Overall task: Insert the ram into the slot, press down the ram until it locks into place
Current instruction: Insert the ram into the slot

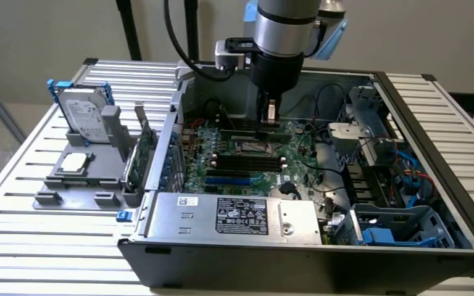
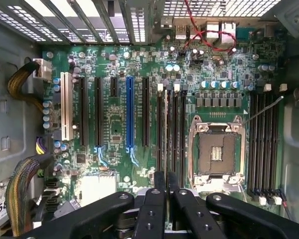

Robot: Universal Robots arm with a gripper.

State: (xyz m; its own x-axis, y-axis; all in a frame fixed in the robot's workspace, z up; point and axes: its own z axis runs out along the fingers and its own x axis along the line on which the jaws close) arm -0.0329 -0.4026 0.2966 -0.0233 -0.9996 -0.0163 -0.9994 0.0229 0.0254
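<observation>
A pale slatted metal table (image 1: 56, 234) carries a big open black steel computer case (image 1: 303, 259) lying on its side, and the silver-and-black robot arm (image 1: 285, 24) reaches straight down into it. Over the case floor spreads the green motherboard (image 1: 303, 161). On it sit the square silver processor socket (image 2: 215, 149), a bright blue expansion socket (image 2: 129, 114) and, between those two, a bank of long narrow black memory sockets running parallel. The slot (image 2: 170, 129) belongs to that bank, though I cannot tell which of its lanes is the one meant. The ram (image 1: 258, 135), a long flat green circuit-board stick with dark chips, hangs level under the black two-fingered gripper (image 2: 166, 179). In the wrist view it runs edge-on along the bank, just beside the processor socket. Whether its lower edge touches the socket I cannot tell. The jaws stand pinched together on the stick's upper edge near mid-length, one finger on each flat face. I judge the stick to be very light and stiff along its length. It is also thin, so a sideways push could flex it or jam it against the socket walls. Its chips and lower contact edge look like the fragile parts. The upper edge is therefore the sensible place to hold it, gripped centrally to keep both ends level.
</observation>
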